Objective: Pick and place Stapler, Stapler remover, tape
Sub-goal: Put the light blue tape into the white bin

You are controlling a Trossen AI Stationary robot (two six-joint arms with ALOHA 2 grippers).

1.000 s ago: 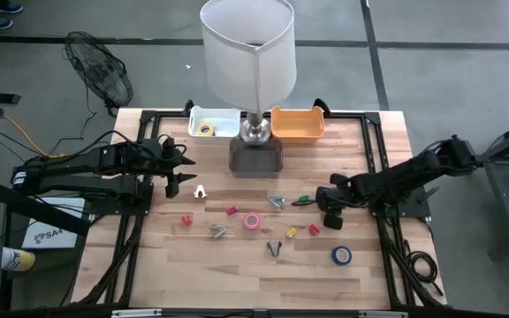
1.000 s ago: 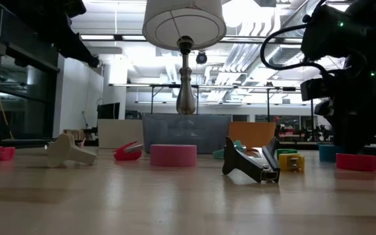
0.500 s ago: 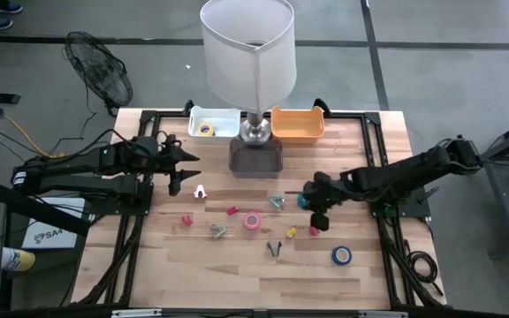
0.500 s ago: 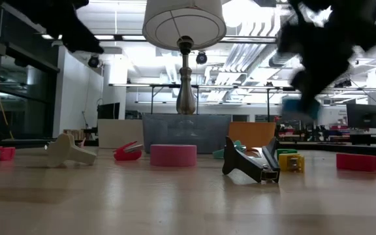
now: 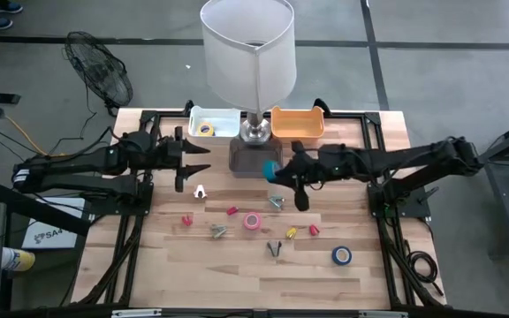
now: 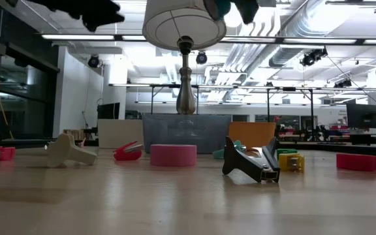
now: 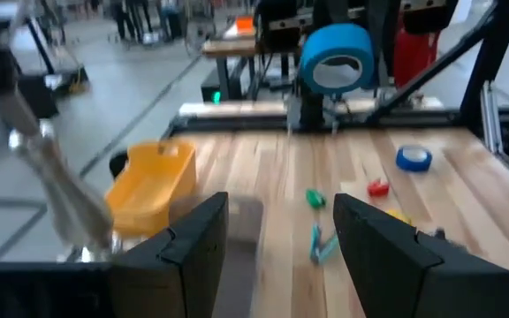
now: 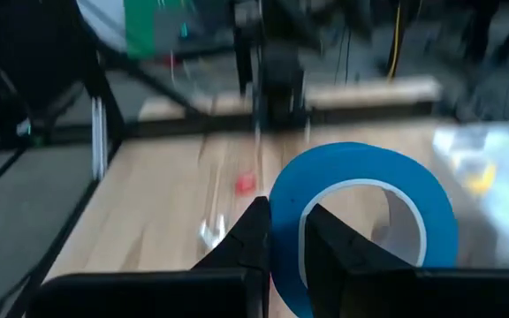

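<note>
My right gripper point(image 5: 279, 170) is shut on a blue tape roll point(image 5: 269, 169), high over the table beside the grey bin point(image 5: 255, 159). The left wrist view shows that roll point(image 7: 337, 57) upright in the air. My left gripper point(image 5: 203, 159) hovers open and empty over the table's far left. A pink tape roll point(image 5: 252, 221) and another blue roll point(image 5: 342, 255) lie flat on the wood. A yellow roll point(image 5: 205, 129) lies in the white bin. A dark hinged tool point(image 6: 250, 163) rests on the table near the middle. My right gripper pinches the blue roll's wall point(image 8: 283, 231), one finger outside the ring and one at its open centre. The fingers reach nearly level from the table's right side. The roll stands on edge in the hold, lifted clear of the table.
A tall lamp point(image 5: 247, 53) stands at the far middle, behind the grey bin, with a white bin point(image 5: 219, 117) and an orange bin point(image 5: 298, 124) on either side. Small red, green and yellow bits and a white piece point(image 5: 200, 191) are scattered over the middle of the table.
My right gripper has risen from the table with the blue roll and swung toward the table's left and far edge, up to the grey bin, tipping from pointing down to nearly level. My left gripper has risen a little and tipped up toward level.
</note>
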